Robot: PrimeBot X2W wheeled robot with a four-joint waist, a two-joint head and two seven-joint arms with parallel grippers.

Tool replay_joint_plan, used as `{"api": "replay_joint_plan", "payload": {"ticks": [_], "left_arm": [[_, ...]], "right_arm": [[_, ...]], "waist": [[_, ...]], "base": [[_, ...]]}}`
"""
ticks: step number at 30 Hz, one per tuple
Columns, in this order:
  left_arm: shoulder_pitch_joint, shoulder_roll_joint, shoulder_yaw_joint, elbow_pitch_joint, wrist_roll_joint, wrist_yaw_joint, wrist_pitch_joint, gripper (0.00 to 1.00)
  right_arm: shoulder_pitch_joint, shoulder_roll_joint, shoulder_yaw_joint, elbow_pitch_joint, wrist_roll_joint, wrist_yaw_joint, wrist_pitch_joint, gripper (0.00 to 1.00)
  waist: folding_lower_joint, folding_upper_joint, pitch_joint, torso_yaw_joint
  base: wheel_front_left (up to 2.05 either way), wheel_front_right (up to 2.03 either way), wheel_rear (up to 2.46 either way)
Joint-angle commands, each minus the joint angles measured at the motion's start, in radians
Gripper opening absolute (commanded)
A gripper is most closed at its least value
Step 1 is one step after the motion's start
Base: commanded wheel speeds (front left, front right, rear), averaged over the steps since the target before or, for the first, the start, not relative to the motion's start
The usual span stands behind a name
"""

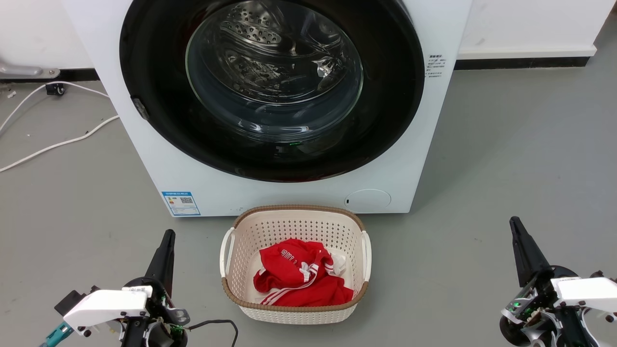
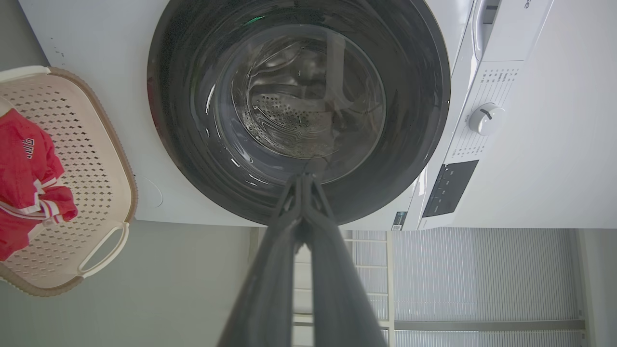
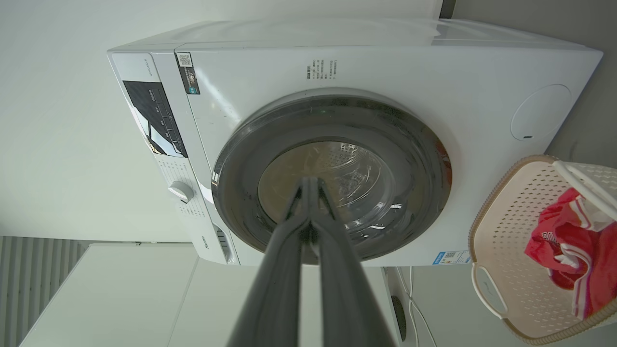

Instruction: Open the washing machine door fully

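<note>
Low at the corners of my head view, my left gripper (image 1: 168, 234) and right gripper (image 1: 514, 222) point toward the machine, well apart, each with its two dark fingers pressed together on nothing. Between them a pale perforated basket (image 1: 299, 226) holding a red garment (image 1: 296, 277) stands on the grey floor, close before the washing machine (image 1: 436, 125). Beyond it the washing machine door (image 1: 390, 96) lies flush against the white front, closed. A white cable (image 1: 58, 143) trails across the floor to my left.
</note>
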Motion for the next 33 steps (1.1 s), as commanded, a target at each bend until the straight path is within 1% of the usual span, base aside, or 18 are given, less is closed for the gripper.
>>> {"api": "replay_joint_plan", "payload": {"ticks": [1, 6, 7, 10, 17, 22, 26, 27, 33], "left_arm": [[-0.009, -0.001, 0.003, 0.001, 0.0, -0.003, 0.003, 0.0], [-0.009, -0.002, 0.004, 0.001, 0.001, -0.003, 0.003, 0.0], [0.0, -0.001, 0.001, 0.0, 0.0, 0.0, 0.0, 1.0], [0.014, -0.004, -0.006, 0.016, 0.003, 0.001, -0.003, 1.0], [0.013, -0.004, -0.043, -0.009, 0.021, 0.001, -0.04, 1.0], [0.014, -0.004, -0.044, -0.039, 0.046, 0.001, -0.064, 1.0], [0.013, -0.004, -0.04, -0.07, 0.1, 0.0, -0.082, 1.0], [0.013, -0.004, -0.04, -0.07, 0.1, 0.0, -0.082, 1.0], [0.003, -0.004, -0.049, -0.118, 0.248, 0.0, -0.107, 1.0]], "right_arm": [[-0.014, 0.003, -0.002, 0.001, -0.004, 0.0, 0.002, 0.0], [-0.014, 0.003, -0.003, 0.001, -0.005, 0.0, 0.003, 0.0], [0.0, 0.001, -0.001, 0.0, -0.001, 0.0, 0.0, 1.0], [0.015, 0.003, 0.003, 0.014, -0.003, 0.0, -0.004, 1.0], [0.028, 0.003, 0.02, -0.02, -0.029, 0.0, -0.04, 1.0], [0.035, 0.003, 0.025, -0.041, -0.067, 0.0, -0.064, 1.0], [0.039, 0.004, 0.027, -0.064, -0.137, 0.0, -0.082, 1.0], [0.039, 0.004, 0.027, -0.064, -0.137, 0.0, -0.082, 1.0], [0.042, 0.004, 0.026, -0.112, -0.284, 0.0, -0.107, 1.0]], "waist": [[0.0, 0.0, 0.0, 0.0], [0.0, 0.0, 0.0, 0.0], [0.0, 0.0, 0.0, 0.0], [0.0, 0.0, 0.0, 0.0], [0.0, 0.0, -0.001, -0.003], [0.0, 0.0, -0.003, -0.005], [0.0, 0.0, -0.004, -0.008], [0.0, 0.0, -0.004, -0.008], [0.0, 0.0, -0.003, -0.011]], "base": [[0.0, 0.0, 0.0], [0.0, 0.0, 0.0], [0.0, 0.0, 0.0], [0.0, 0.0, 0.0], [0.0, 0.0, 0.0], [0.0, 0.0, 0.0], [0.0, 0.0, 0.0], [0.0, 0.0, 0.0], [0.0, 0.0, 0.0]]}}
